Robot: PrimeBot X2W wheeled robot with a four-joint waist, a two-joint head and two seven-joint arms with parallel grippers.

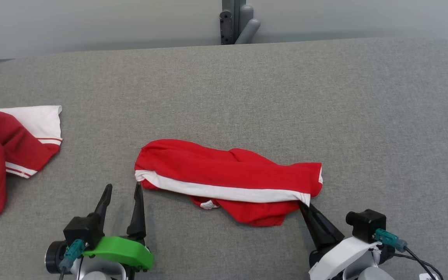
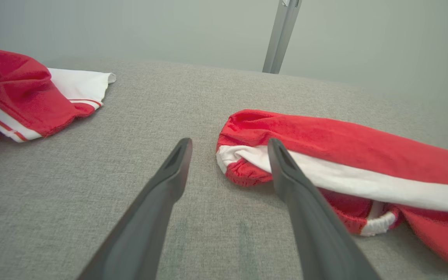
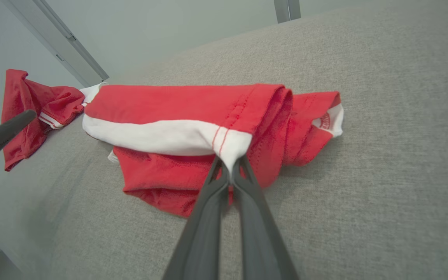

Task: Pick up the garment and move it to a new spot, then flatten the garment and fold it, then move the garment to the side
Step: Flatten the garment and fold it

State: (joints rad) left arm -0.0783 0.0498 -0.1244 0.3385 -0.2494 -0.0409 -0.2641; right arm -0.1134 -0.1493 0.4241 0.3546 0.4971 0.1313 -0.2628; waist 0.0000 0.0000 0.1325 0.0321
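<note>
Grey padded table: the far half is bare cloth edge to edge, and the right side is wide open as well. Main obstacle is the bunched red garment, lying crosswise at centre-front. Second obstacle is the red-and-white jersey heap at the left edge, well apart from the first. The lane of bare surface between them is partly taken at its near end by the left gripper, fingers spread, one tip just beside the garment's left end. The right gripper is pinched onto the garment's near right corner, blocking approach there. A grey post stands behind the far edge, at centre.
</note>
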